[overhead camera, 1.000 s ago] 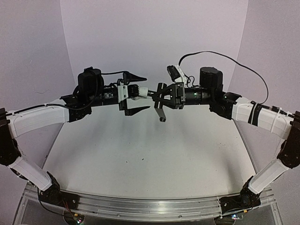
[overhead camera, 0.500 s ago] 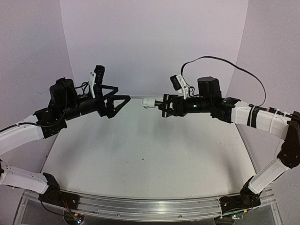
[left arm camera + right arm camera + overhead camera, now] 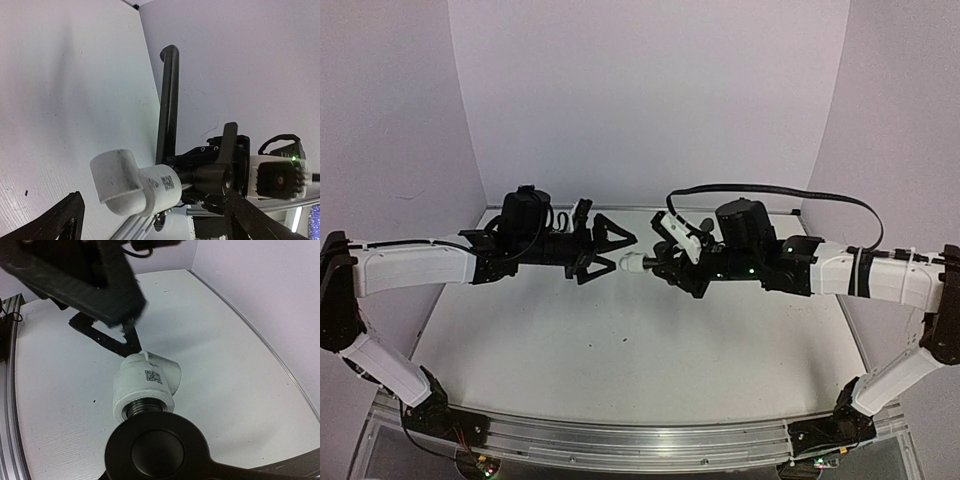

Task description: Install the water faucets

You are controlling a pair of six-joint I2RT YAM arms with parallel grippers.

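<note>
The water faucets hang joined above the table: a white elbow fitting (image 3: 633, 263) (image 3: 135, 182) (image 3: 145, 382) is screwed onto the threaded end of the black faucet (image 3: 210, 175) (image 3: 155, 450). The faucet's thin spout (image 3: 168, 100) points away. My right gripper (image 3: 668, 266) is shut on the black faucet, and the faucet's round cap hides its fingers in the right wrist view. My left gripper (image 3: 620, 252) (image 3: 155, 225) is open wide. Its fingertips (image 3: 65, 220) stand on either side of the fitting without touching it.
The white table (image 3: 620, 340) lies below both arms, with an aluminium rail (image 3: 640, 440) along its near edge. Pale walls (image 3: 650, 90) enclose the back and both sides. A black cable (image 3: 800, 190) loops above the right arm.
The left arm pulled back to the left, then came in again, lower, around the fitting. The right arm has lowered and turned the joined faucet.
</note>
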